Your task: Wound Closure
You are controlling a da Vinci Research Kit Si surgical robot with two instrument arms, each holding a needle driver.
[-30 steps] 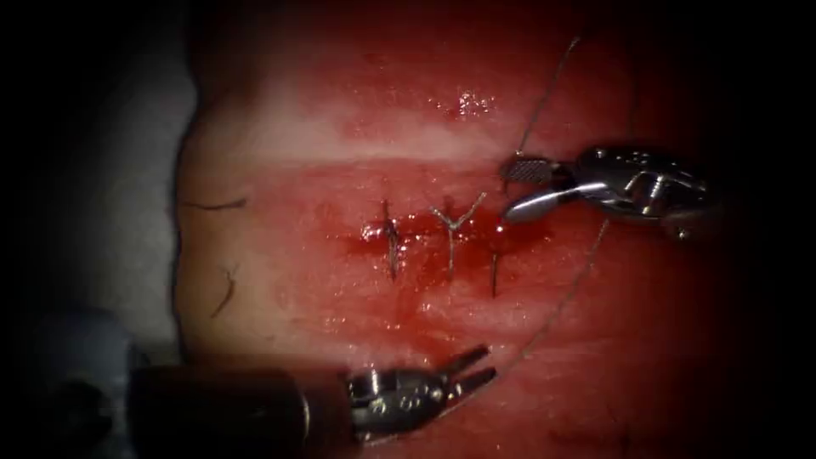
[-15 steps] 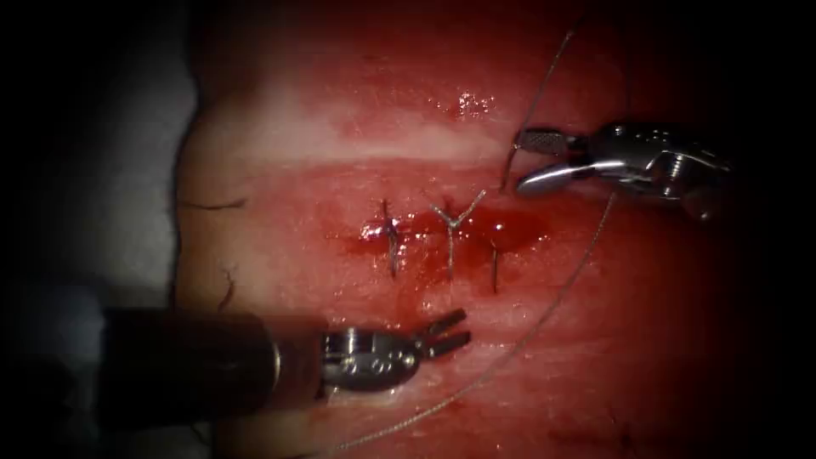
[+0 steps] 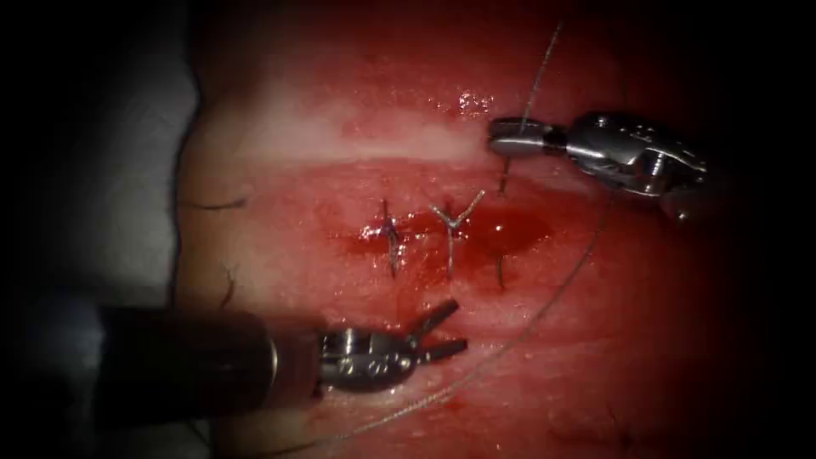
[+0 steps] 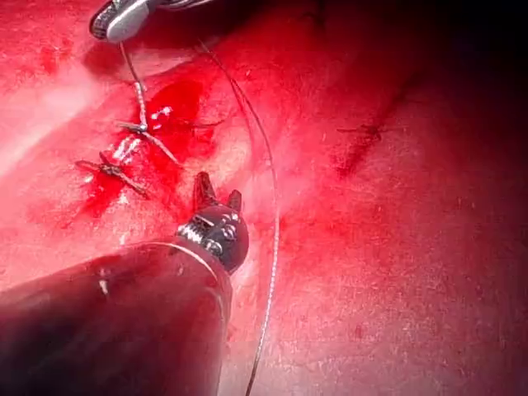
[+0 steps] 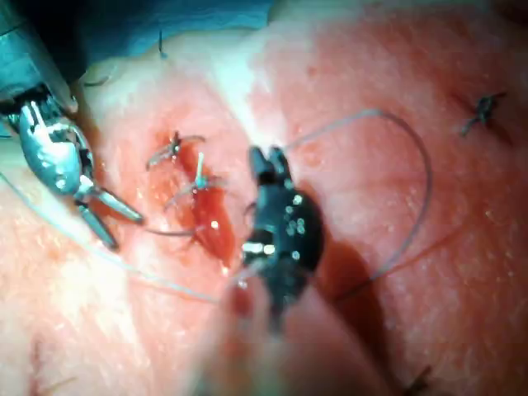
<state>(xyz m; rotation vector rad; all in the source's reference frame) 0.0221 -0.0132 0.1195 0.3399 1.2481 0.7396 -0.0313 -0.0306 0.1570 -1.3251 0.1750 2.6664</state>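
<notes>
The tissue point(image 3: 280, 255) carries a short red cut point(image 3: 442, 229) crossed by two stitches. My right tool point(image 3: 497, 136) sits just above the right end of the cut, jaws shut on the needle point(image 3: 535, 81) that rises from the tissue there. From that same end a long strand point(image 3: 527, 327) sweeps down and to the left. My left tool point(image 3: 460, 324) lies below the cut, jaws open with nothing between them, just above that strand. The left wrist view has the left tool point(image 4: 219, 186) beside the strand point(image 4: 271, 247). The right wrist view has the right tool point(image 5: 268, 158) next to the cut.
Red fluid point(image 3: 510, 229) pools at the right end of the cut. Knotted stitches point(image 3: 450, 223) have short cut ends standing up. A pale cloth point(image 3: 110, 170) borders the tissue on the left. A separate dark stitch point(image 5: 483, 107) sits further off on the tissue.
The right tool's jaws, open by the needle a second ago, have closed on it and shifted up and left. The left tool has moved up toward the cut and its jaws have spread wider.
</notes>
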